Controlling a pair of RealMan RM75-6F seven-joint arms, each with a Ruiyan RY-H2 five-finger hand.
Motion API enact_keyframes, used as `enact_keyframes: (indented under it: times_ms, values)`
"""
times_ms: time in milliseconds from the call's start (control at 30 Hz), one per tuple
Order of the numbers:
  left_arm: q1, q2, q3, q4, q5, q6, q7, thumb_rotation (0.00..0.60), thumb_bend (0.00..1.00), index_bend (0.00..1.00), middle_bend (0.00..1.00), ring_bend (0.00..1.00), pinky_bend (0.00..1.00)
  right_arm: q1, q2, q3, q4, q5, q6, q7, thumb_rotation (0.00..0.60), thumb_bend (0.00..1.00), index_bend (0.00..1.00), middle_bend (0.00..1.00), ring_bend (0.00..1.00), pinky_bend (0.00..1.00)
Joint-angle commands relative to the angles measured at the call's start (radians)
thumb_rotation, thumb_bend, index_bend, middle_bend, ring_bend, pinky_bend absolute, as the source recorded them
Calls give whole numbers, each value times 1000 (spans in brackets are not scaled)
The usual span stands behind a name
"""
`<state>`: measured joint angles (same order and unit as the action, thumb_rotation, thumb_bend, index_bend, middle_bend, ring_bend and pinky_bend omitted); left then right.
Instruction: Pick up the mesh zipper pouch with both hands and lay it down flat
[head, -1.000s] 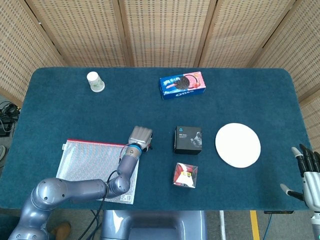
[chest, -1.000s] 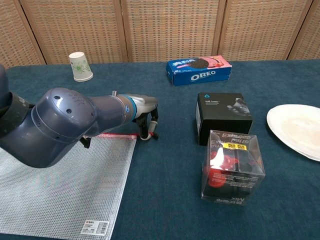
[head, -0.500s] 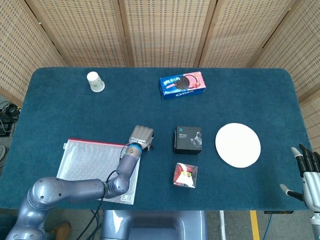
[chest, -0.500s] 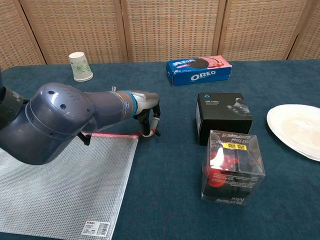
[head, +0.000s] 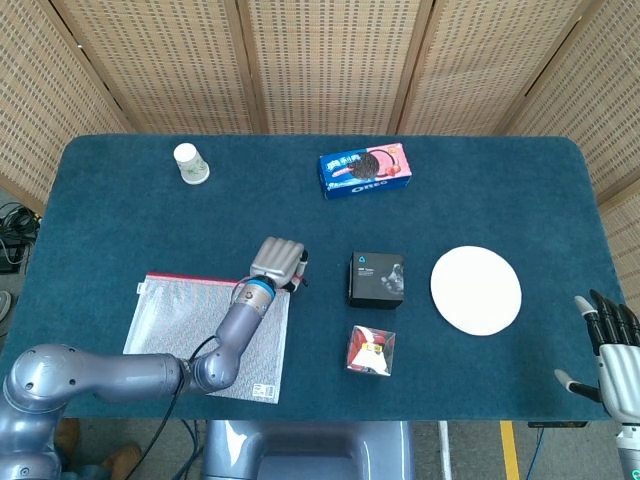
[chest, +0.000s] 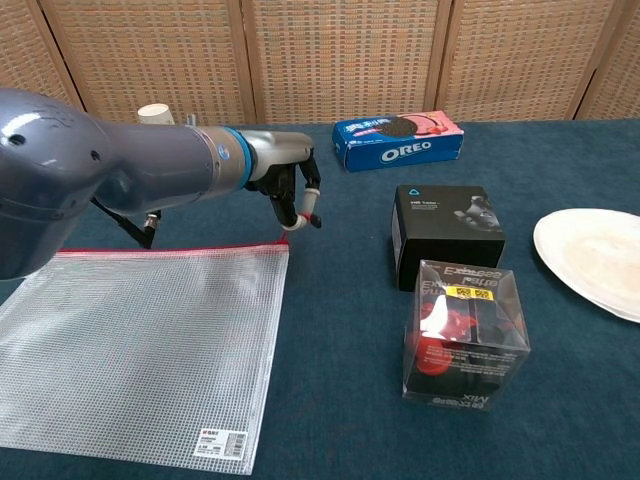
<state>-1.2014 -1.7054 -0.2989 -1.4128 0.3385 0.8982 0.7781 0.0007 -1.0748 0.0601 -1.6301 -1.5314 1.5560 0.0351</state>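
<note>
Setting: woven-cane screens behind a worktop (head: 120, 200) covered in dark blue cloth.
Pouch: the mesh pouch (chest: 140, 350) is at the near-left of the worktop, red zipper edge away from the robot, label at its near-right corner.
Left hand: the left hand (chest: 285, 185) hangs over the pouch's far-right corner, fingers (chest: 308, 205) curled downward; the red zipper tab is pinched at their tips.
Right hand: the right hand (head: 610, 350) shows only at the worktop's near-right edge, well apart from the pouch, fingers spread and holding nothing.
Nearby: a black box (chest: 445, 232) and a clear box (chest: 465, 335) stand just right of the pouch; a white plate (head: 476, 290), an Oreo box (head: 366, 170) and a paper cup (head: 189, 164) lie farther off.
Step in hand: lifting the pouch by its zipper tab, as I read it.
Doing it well: keep a firm pinch on the zipper tab; bring the right hand across to the opposite corner, steering clear of both boxes; lift both ends evenly so the mesh hangs without folding.
</note>
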Motion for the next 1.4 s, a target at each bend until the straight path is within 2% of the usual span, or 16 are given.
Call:
enact_keyframes:
  times_ms: [33, 167, 300, 433, 533, 600, 700, 767, 867, 1033, 1400]
  values:
    - [49, 61, -29, -79, 95, -1, -104, 600, 710, 665, 1000, 991, 1000, 8, 4, -1, 1, 1, -16, 32, 600, 0, 39, 0, 0, 0]
    - [115, 114, -52, -133, 271, -3, -259, 600, 722, 667, 1000, 991, 1000, 31, 9, 19, -10, 6, -32, 44, 600, 0, 52, 0, 0, 0]
    - [158, 164, -81, -178, 398, -8, -389, 600, 723, 668, 1000, 991, 1000, 99, 69, 54, -81, -1, -104, 100, 600, 0, 56, 4, 0, 0]
    - [180, 196, -105, -206, 473, 6, -465, 600, 723, 672, 1000, 991, 1000, 180, 152, 94, -172, 5, -205, 181, 600, 0, 70, 94, 27, 0]
    - [189, 215, -127, -227, 488, 3, -515, 600, 723, 678, 1000, 991, 1000, 236, 199, 119, -226, 22, -287, 244, 600, 0, 85, 192, 133, 6]
    - [195, 229, -151, -243, 496, 0, -557, 600, 723, 677, 1000, 991, 1000, 294, 227, 147, -266, 48, -369, 294, 600, 0, 98, 301, 249, 82]
    - [199, 249, -172, -251, 520, -4, -606, 600, 724, 675, 1000, 991, 1000, 388, 258, 188, -310, 129, -514, 352, 600, 0, 124, 471, 428, 339]
    - [195, 254, -182, -253, 534, -4, -626, 600, 724, 675, 1000, 991, 1000, 467, 237, 215, -334, 194, -632, 408, 600, 0, 166, 568, 540, 520]
    - [184, 258, -184, -248, 539, -14, -640, 600, 724, 676, 1000, 991, 1000, 577, 184, 256, -309, 340, -776, 448, 600, 0, 238, 664, 646, 680]
    - [163, 248, -177, -223, 543, -22, -651, 600, 724, 677, 1000, 991, 1000, 692, 147, 286, -301, 533, -921, 464, 600, 0, 275, 728, 708, 775]
    - [139, 196, -161, -152, 556, -31, -703, 600, 723, 680, 1000, 991, 1000, 874, 42, 295, -213, 855, -1024, 461, 600, 4, 292, 757, 748, 840]
